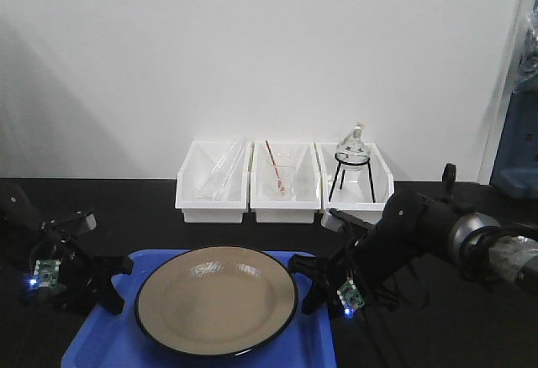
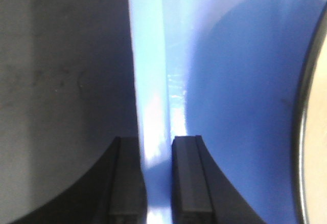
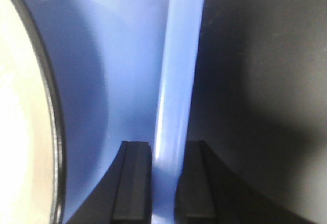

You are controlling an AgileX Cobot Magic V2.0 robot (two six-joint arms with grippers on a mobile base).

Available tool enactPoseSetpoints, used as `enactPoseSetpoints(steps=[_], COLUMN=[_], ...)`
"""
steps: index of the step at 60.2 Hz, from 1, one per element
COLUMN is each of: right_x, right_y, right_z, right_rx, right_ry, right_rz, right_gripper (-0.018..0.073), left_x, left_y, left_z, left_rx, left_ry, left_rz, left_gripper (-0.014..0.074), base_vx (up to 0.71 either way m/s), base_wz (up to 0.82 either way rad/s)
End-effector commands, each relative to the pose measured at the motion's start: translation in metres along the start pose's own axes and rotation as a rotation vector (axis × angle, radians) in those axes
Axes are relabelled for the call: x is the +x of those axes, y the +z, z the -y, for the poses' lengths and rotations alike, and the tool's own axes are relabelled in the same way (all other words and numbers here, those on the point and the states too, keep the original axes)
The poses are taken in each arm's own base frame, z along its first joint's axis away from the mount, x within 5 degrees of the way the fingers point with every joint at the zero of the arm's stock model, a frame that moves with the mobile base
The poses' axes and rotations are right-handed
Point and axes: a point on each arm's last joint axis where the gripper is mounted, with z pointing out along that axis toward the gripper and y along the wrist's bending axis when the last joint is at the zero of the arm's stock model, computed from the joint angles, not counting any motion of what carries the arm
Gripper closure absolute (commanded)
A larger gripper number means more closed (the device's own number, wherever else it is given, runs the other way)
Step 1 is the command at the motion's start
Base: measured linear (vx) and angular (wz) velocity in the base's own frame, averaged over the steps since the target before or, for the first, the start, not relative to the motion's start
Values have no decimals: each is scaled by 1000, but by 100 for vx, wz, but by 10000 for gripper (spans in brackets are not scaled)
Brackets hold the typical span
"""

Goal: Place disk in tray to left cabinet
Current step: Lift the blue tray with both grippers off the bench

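The tan disk (image 1: 217,299) with its thin black rim lies flat in the blue tray (image 1: 94,344), which my grippers hold up above the black table. My left gripper (image 1: 122,282) is shut on the tray's left rim; in the left wrist view the gripper (image 2: 154,143) has one finger on each side of the tray's rim (image 2: 150,81), and the disk's edge (image 2: 314,157) is at the right. My right gripper (image 1: 303,284) is shut on the tray's right rim; in the right wrist view the gripper (image 3: 167,144) straddles the rim (image 3: 179,70), and the disk (image 3: 20,106) is at the left. The left cabinet is out of view.
Three white bins stand along the wall behind the tray: one with glass tubes (image 1: 214,181), one with a beaker and a red rod (image 1: 284,181), one with a round flask on a black tripod (image 1: 353,170). A blue object (image 1: 517,158) is at the far right.
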Motion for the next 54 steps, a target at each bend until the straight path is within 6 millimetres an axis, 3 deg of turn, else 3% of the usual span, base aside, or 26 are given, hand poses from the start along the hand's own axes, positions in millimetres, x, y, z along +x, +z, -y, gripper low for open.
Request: enactPoseSetpoints(steps=[1, 30, 43, 54], right_x=[-3, -4, -11, -11], right_y=[-52, -115, -147, -162], right_z=[-34, -39, -53, -60], right_rx=[-124, -192, -201, -206], right_ry=[23, 58, 39, 36], right_rz=[86, 158, 181, 175], right_gripper=[564, 562, 562, 562], left_x=[-4, -8, -5, 1], left_y=[-47, -103, -122, -141], left_z=[39, 66, 76, 80], left_rx=[114, 140, 155, 129], left_ry=[-16, -50, -75, -68], left_rz=[84, 119, 163, 203], left_gripper=[598, 598, 598, 598], base_vx=[0, 0, 0, 0], base_wz=[0, 0, 0, 0])
